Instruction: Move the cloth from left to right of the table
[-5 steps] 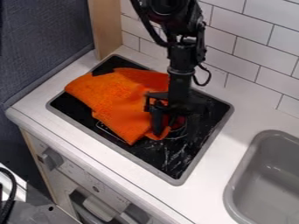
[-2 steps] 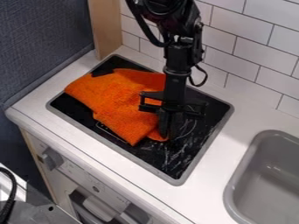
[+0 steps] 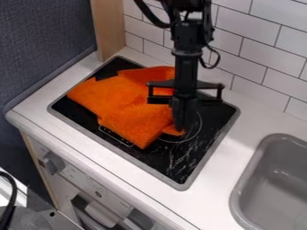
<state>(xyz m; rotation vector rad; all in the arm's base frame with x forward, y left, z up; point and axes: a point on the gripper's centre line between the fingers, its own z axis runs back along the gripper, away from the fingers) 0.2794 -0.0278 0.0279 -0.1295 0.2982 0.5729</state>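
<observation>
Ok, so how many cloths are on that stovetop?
1: the orange cloth, lying rumpled across the left side of the black stovetop. Its folds could hide another.

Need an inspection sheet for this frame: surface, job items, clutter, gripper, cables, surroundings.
Surface: white counter with inset black stove, pale streaks on its near right part.
Job's things: orange cloth, creased, over the stove's left and middle.
Clutter: grey object cut off at the lower-left edge.
Gripper: lowered at the cloth's right edge; whether it grips is unclear.
Cables: black loop beside the arm; black cable at lower left.
Surroundings: tiled wall behind, sink at right, wooden post at upper left.
</observation>
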